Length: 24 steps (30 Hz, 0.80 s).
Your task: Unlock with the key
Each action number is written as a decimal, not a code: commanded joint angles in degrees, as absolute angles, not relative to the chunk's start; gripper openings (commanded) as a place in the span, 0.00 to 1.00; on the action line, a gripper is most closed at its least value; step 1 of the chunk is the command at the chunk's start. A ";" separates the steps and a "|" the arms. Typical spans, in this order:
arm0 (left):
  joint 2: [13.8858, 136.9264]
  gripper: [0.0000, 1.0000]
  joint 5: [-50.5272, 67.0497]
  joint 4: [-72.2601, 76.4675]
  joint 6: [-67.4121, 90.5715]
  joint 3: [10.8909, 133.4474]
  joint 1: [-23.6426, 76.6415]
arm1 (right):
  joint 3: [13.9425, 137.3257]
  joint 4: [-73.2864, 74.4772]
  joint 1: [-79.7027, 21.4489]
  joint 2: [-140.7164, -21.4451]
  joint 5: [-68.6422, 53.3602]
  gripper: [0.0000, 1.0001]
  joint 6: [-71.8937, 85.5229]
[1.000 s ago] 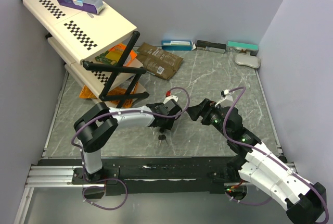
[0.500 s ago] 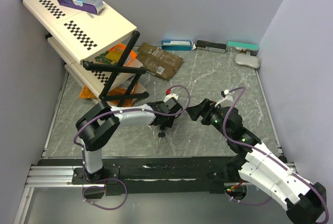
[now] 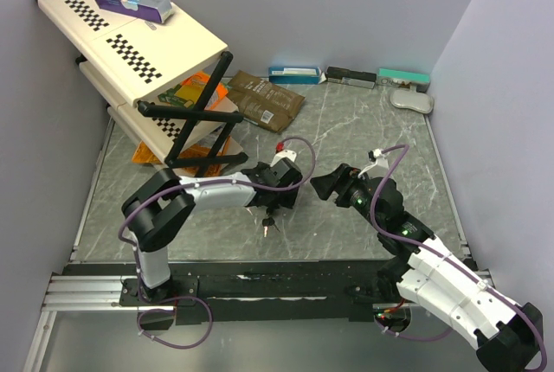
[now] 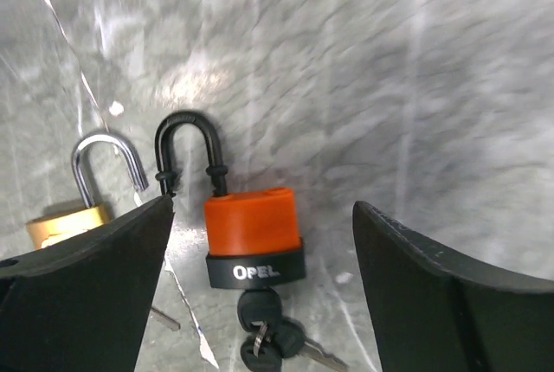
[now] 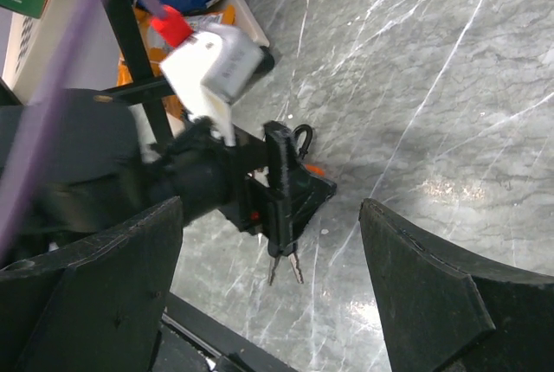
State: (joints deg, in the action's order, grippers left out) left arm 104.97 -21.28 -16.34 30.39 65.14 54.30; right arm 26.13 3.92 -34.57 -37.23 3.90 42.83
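Observation:
An orange padlock (image 4: 251,223) with a black base and black shackle lies on the grey marble table (image 4: 415,78). A key (image 4: 256,307) sits in its underside, with other black-headed keys (image 3: 267,227) on the same ring. My left gripper (image 4: 264,208) hangs over it, open, a finger on each side and a gap to both. The shackle's left leg ends outside the body. My right gripper (image 3: 322,185) is open and empty just right of the left one. In the right wrist view, the left gripper (image 5: 290,186) hides most of the padlock (image 5: 313,169).
A brass padlock (image 4: 65,221) with an open silver shackle lies just left of the orange one. A white folding stand (image 3: 130,39) with a purple box (image 3: 132,0) is at the back left, a brown pouch (image 3: 264,99) beside it. Flat boxes (image 3: 346,75) line the back wall.
My left gripper's jaws have spread wider and its wrist has shifted slightly forward. The key bunch beneath it has moved a little. The right arm has held still.

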 commanded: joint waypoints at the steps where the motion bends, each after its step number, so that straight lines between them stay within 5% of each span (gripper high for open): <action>1: 98.80 0.90 -19.08 -8.97 27.08 64.69 54.40 | 26.54 2.64 -33.58 -36.74 3.78 0.89 41.31; 10: 94.24 0.95 -9.85 -1.87 28.92 63.82 49.13 | 25.23 -0.88 -19.79 -41.22 -9.91 0.90 40.17; 17: 77.01 0.99 -4.76 19.14 23.38 50.82 47.56 | 28.73 6.93 -17.84 -37.36 -4.58 0.90 34.63; 24: 67.33 0.99 6.41 17.94 21.10 49.83 44.12 | 30.41 9.93 -17.84 -30.51 -2.64 0.90 26.99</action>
